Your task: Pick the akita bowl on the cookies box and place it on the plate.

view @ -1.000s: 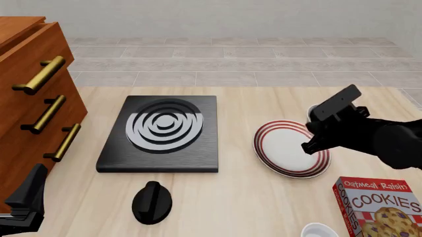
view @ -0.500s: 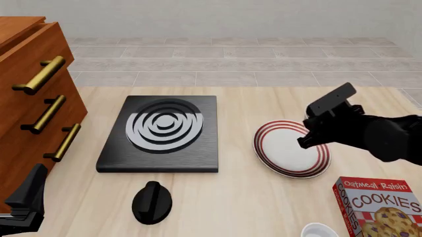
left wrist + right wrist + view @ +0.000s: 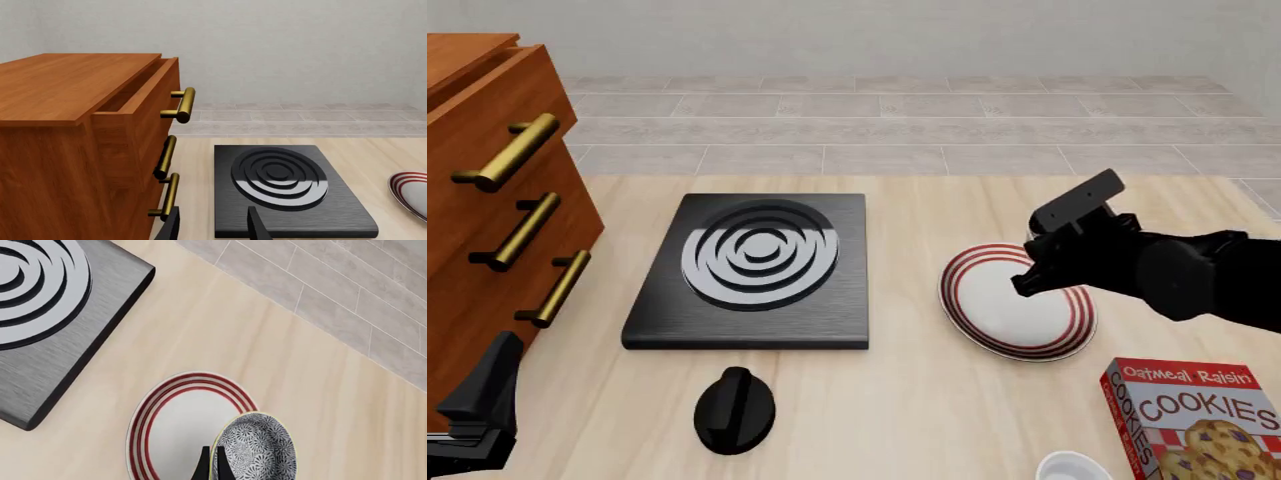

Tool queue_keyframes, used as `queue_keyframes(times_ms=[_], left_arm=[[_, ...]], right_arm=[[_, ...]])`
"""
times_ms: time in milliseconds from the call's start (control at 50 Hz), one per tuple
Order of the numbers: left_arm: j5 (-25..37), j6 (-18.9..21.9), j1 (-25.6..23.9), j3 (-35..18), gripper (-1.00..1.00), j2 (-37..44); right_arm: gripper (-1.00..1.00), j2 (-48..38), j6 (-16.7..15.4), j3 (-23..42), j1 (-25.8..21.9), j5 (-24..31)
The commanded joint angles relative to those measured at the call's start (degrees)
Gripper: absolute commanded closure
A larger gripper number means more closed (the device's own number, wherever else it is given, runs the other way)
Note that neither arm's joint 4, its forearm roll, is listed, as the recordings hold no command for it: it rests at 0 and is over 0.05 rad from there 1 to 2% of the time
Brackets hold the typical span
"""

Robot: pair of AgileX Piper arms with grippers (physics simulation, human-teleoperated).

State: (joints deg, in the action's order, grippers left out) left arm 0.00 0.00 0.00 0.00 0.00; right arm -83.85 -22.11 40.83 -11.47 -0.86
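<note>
My right gripper pinches the rim of the small round black-and-white speckled bowl, above the red-ringed white plate.

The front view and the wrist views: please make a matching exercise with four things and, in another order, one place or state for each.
Things:
1. akita bowl
2. plate
3. cookies box
4. left claw

States:
A. open, holding nothing
B. on the table, under the right claw
C. nothing on top
D. gripped by its rim, above the plate

Pairs: 1-D, 2-B, 3-C, 4-A
</note>
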Motion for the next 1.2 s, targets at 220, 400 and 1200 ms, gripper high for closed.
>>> queue_keyframes(times_ms=[220, 400, 1200], left_arm=[[0.0, 0.0, 0.0, 0.0, -1.0, 0.0], [0.0, 0.0, 0.0, 0.0, -1.0, 0.0], [0.0, 0.0, 0.0, 0.0, -1.0, 0.0]], right_arm=[[1.0, -3.1, 0.6, 0.5, -0.2, -2.8], [1.0, -4.4, 1.6, 0.4, -1.1, -4.1], [1.0, -8.7, 3.4, -1.7, -0.8, -9.1]])
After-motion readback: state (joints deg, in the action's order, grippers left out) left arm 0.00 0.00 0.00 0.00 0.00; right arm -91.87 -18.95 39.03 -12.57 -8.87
